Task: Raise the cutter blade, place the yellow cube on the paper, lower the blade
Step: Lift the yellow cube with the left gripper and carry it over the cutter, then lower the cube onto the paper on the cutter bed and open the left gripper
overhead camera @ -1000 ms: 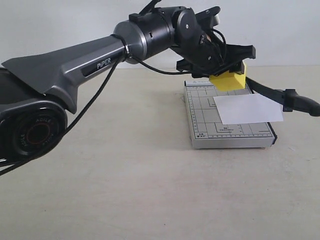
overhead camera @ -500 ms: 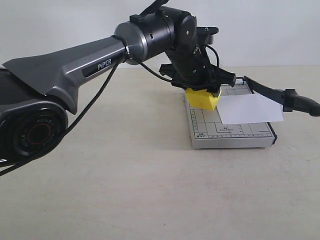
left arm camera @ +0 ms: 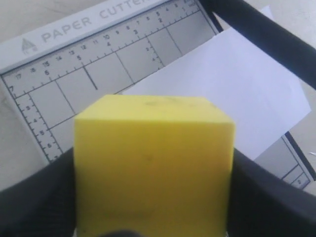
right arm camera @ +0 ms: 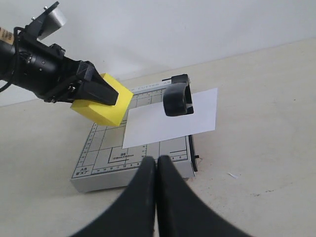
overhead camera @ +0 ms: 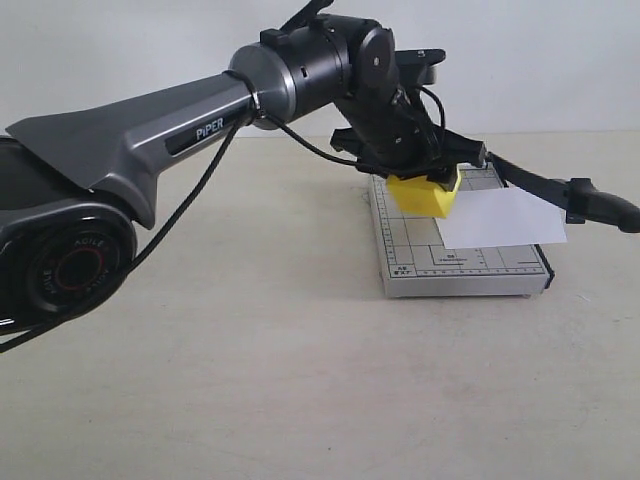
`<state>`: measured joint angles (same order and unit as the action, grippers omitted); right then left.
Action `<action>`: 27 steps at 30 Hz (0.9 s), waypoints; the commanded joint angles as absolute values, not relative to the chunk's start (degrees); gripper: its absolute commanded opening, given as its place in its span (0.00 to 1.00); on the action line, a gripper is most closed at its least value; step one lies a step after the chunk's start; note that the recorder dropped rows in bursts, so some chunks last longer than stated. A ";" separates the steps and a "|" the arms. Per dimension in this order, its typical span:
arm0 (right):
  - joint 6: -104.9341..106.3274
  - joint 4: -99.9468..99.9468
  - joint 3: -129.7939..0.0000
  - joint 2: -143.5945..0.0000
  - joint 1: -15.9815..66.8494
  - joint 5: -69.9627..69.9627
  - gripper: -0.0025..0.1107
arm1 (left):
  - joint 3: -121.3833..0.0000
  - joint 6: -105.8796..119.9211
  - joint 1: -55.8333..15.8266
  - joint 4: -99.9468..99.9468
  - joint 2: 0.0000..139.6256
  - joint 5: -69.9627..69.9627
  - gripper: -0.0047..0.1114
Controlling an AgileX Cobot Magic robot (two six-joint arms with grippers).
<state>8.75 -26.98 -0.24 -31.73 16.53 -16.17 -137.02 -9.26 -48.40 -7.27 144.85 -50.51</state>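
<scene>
My left gripper (overhead camera: 424,182) is shut on the yellow cube (overhead camera: 424,194) and holds it tilted, low over the grey gridded cutter base (overhead camera: 460,268), at the far-left corner of the white paper (overhead camera: 500,218). In the left wrist view the cube (left arm camera: 153,158) fills the space between the black fingers (left arm camera: 269,197), with the paper (left arm camera: 232,94) beyond. The cutter blade (overhead camera: 560,188) stands raised at the right, handle end (right arm camera: 177,100) up. My right gripper (right arm camera: 156,160) is shut and empty, in front of the base (right arm camera: 128,165).
The beige tabletop (overhead camera: 300,380) spreads round the cutter. My long left arm (overhead camera: 200,120) reaches across from the left of the exterior view. A pale wall (overhead camera: 540,60) runs behind the table.
The left gripper carried the cube down and to the left off the far part of the base, then shifted it slightly right toward the paper. The blade and paper have not moved.
</scene>
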 commanded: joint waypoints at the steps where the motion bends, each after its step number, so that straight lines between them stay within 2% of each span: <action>1: 8.91 -26.65 0.00 -31.64 16.60 -16.87 0.03 | -137.41 -7.40 -48.64 -8.51 144.44 -48.65 0.08; 27: 8.91 -26.65 0.00 -31.64 16.60 -16.87 0.03 | -137.41 -2.49 -48.73 -11.85 146.28 -46.46 0.08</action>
